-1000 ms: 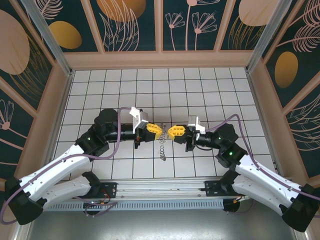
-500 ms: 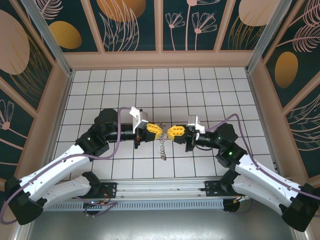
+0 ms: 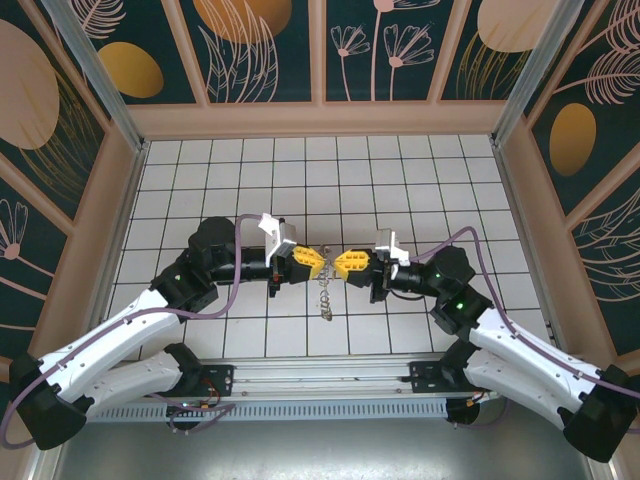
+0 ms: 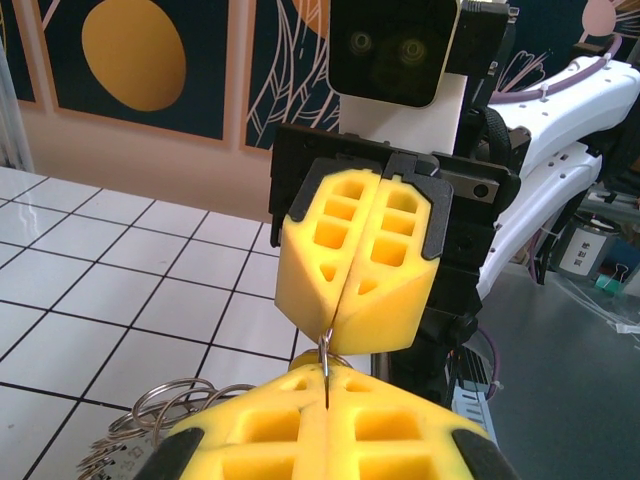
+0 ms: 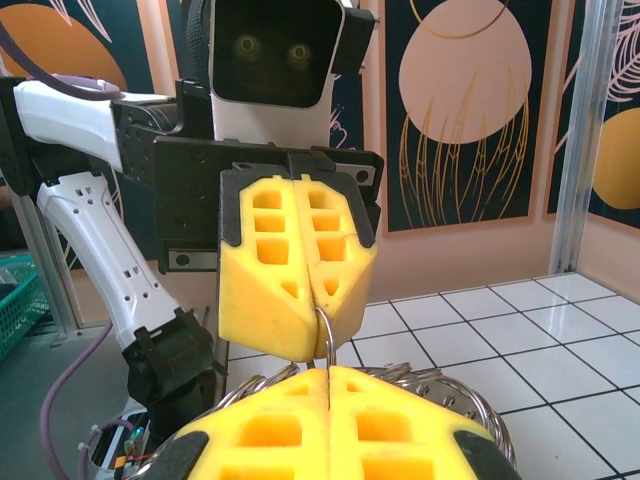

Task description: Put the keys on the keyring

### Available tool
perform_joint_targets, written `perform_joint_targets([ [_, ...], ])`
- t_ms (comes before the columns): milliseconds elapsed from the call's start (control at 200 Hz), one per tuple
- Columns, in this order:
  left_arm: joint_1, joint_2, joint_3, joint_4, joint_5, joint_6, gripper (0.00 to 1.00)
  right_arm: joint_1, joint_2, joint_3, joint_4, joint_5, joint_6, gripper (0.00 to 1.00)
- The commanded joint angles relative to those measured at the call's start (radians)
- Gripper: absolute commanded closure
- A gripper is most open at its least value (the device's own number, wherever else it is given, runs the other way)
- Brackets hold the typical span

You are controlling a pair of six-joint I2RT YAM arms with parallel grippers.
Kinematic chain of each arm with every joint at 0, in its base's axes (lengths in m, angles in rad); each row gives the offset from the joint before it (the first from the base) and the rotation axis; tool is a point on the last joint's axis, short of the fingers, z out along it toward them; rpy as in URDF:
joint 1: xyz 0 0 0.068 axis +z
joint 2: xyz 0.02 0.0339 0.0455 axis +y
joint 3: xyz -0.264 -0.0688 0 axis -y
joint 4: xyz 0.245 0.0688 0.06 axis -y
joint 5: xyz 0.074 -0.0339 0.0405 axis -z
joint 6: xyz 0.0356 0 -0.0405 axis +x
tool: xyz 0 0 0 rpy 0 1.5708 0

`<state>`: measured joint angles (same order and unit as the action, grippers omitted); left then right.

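You have both pincers meeting tip to tip about middle of table (image 3: 300, 170), well clear of all four edges. Left pincer (image 3: 314, 262) pressed together, pinching thin wire loop of keyring (image 3: 325, 292). Right pincer (image 3: 341, 264) pressed together too, nipping same loop from opposite side. Loop stands upright in seam between yellow fingertips (image 4: 310, 295). Rest of keyring, bunch of wire rings, hangs below pincers toward tiles; whether it touches table you cannot tell

White tiled table (image 3: 400, 180) crossed by dark grid lines.
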<state>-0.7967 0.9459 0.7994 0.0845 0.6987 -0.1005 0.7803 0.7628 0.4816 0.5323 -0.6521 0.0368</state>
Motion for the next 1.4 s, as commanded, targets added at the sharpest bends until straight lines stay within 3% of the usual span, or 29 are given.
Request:
perform_joint_targets([
  [0, -0.001, -0.007, 0.007, 0.021, 0.037, 0.017, 1.00, -0.004, 0.007, 0.019, 0.055, 0.012, 0.015, 1.00],
  [1396, -0.001, 0.002, 0.007, 0.024, 0.043, 0.027, 1.00, -0.004, 0.057, 0.026, 0.164, -0.032, 0.067, 1.00],
])
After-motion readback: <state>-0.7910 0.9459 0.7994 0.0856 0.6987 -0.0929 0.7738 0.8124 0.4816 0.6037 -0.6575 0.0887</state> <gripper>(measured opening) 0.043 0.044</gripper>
